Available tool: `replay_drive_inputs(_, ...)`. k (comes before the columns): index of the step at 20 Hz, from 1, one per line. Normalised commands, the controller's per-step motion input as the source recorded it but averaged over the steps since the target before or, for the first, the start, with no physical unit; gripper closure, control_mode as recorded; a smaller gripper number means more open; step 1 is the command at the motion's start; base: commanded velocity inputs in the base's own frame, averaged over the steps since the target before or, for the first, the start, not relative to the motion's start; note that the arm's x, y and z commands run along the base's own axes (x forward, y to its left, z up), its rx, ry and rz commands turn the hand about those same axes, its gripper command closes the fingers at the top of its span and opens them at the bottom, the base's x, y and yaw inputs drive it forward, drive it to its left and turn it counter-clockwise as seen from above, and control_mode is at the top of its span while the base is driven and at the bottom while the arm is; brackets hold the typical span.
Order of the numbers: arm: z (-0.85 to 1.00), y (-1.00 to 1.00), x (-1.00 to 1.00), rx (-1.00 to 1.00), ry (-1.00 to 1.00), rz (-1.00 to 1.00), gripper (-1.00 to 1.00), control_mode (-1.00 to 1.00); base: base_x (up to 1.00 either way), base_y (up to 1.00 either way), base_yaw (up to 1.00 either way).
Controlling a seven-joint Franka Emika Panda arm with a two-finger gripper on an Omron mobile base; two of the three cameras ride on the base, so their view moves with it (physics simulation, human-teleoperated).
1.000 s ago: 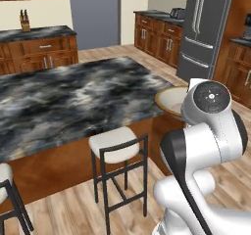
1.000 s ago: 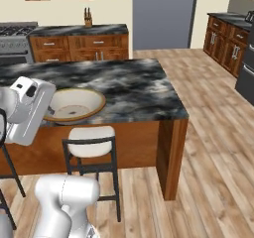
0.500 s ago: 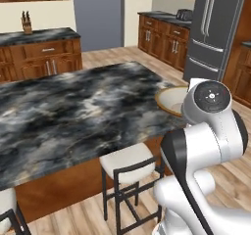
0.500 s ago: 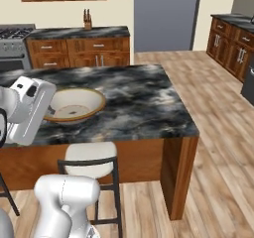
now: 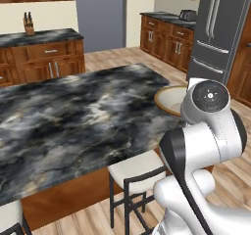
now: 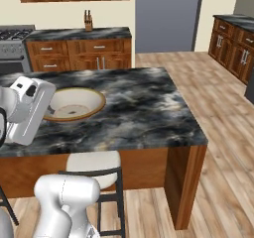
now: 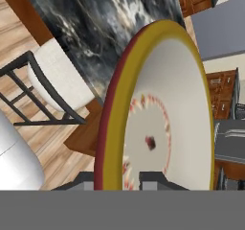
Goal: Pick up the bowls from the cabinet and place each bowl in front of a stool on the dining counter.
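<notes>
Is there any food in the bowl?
Empty. The bowl over the dining counter shows only its bare cream inside with a small painted pattern.

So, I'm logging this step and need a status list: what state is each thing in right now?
Round cream bowl with yellow rim: held by its rim, over the counter.
Two-finger gripper: shut on the bowl.
Black marbled dining counter: bare near the bowl.
Black-framed stool with off-white seat: tucked under the counter edge, unoccupied.

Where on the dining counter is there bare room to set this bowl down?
The dining counter is bare right of the bowl out to its corner, and across the far side. The near edge above the stool is bare too.
</notes>
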Motion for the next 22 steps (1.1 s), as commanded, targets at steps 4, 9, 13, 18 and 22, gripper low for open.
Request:
replay_drive_inputs(4, 0.00, 0.00, 0.00, 0.00, 0.00, 0.00, 1.00, 1.00, 0.21, 0.48, -0.05)
replay_drive_inputs(9, 0.00, 0.07, 0.04, 0.00, 0.00, -0.01, 1.00, -1.00, 0.14, 0.40, -0.06)
replay_drive_inputs(13, 0.00, 0.00, 0.00, 0.00, 0.00, 0.00, 1.00, -1.00, 0.00, 0.00, 0.00)
replay_drive_inputs(18, -0.11, 0.37, 0.17, 0.02, 0.00, -0.03, 1.00, -1.00, 0.00, 0.00, 0.00)
replay_drive_inputs(22, -0.15, 0.82, 0.71, 0.02, 0.00, -0.24, 1.00, -1.00, 0.00, 0.00, 0.00)
